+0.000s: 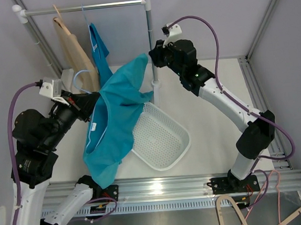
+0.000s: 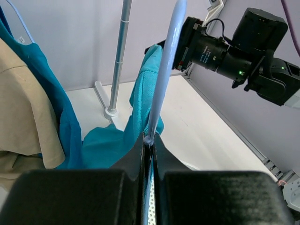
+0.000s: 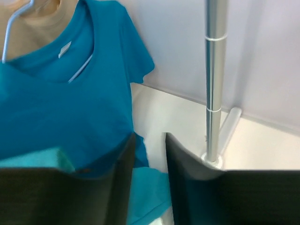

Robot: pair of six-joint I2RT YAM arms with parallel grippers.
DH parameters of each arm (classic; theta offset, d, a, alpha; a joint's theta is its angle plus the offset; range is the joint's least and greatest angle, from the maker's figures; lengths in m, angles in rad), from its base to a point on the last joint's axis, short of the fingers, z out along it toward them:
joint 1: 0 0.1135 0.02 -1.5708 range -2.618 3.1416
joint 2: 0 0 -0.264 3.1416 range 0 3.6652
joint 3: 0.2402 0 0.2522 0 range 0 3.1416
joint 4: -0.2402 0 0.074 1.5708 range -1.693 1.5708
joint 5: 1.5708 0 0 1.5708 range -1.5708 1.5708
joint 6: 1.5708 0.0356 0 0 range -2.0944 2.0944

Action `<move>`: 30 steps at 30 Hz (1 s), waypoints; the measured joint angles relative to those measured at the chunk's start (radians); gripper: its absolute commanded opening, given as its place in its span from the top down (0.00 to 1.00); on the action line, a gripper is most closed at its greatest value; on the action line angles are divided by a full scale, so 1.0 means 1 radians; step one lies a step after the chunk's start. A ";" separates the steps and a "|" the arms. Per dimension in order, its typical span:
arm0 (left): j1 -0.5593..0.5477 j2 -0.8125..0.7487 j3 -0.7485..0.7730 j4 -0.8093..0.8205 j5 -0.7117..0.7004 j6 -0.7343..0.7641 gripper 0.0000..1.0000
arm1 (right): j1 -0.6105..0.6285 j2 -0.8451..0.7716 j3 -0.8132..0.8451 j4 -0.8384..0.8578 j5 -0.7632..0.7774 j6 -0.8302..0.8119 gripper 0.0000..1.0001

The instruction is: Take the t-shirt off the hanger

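The teal t-shirt [image 1: 116, 115] hangs on a light blue hanger [image 2: 164, 70], whose hook [image 1: 81, 79] shows by my left gripper. My left gripper [image 1: 85, 105] is shut on the hanger near its neck [image 2: 149, 140], and the shirt body droops toward the table's front edge. My right gripper [image 1: 153, 54] is at the shirt's raised shoulder by the rack pole. Its jaws stand a little apart, with teal cloth [image 3: 145, 197] low between them [image 3: 149, 140]. From the left wrist view the shirt [image 2: 140, 89] rises to that gripper [image 2: 187, 42].
A white perforated basket [image 1: 163, 137] lies under the shirt. The clothes rack pole [image 1: 151, 44] stands just behind it. A darker teal shirt [image 1: 99, 51] and a beige one [image 1: 73, 45] hang on the rack. Spare hangers [image 1: 254, 214] lie off the front right.
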 measured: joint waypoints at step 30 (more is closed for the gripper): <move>-0.065 0.320 0.082 0.072 -0.376 -0.168 0.99 | 0.414 -0.246 -0.369 0.112 -0.050 0.154 0.09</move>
